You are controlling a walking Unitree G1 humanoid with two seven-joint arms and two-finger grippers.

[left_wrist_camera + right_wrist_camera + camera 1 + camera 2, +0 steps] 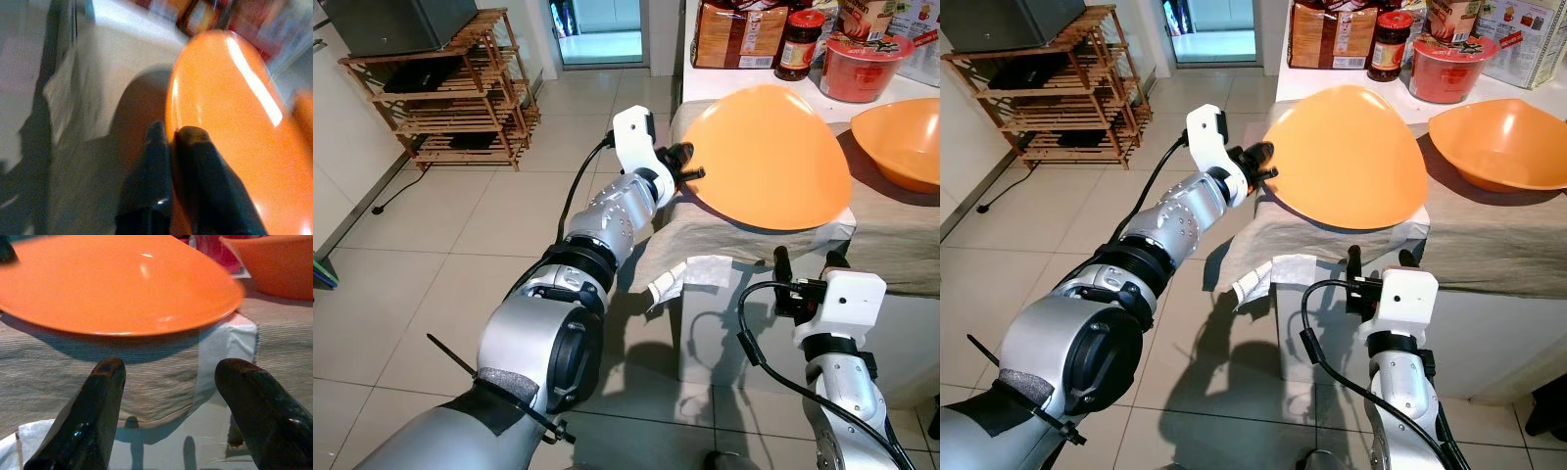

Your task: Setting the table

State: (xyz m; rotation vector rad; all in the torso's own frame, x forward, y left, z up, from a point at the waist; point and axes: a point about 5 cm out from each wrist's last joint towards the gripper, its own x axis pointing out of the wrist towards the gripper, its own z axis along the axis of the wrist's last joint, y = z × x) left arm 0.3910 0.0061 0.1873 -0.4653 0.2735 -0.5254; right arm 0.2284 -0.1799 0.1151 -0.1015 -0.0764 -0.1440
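An orange plate (773,157) hangs tilted over the near left corner of the table, held by its left rim. My left gripper (690,174) is shut on that rim, its black fingers (161,161) pinching the plate (230,122) edge. An orange bowl (901,142) sits on the beige table runner (891,245) to the right. My right gripper (803,264) stands open in front of the table's front edge, fingers (93,406) pointing up at the plate (117,284), nothing between them.
Packets, a red-lidded jar (799,44) and a red instant-noodle cup (862,64) crowd the back of the table. A white cloth (690,276) hangs off the front edge. A wooden shelf rack (440,88) stands at the far left on tiled floor.
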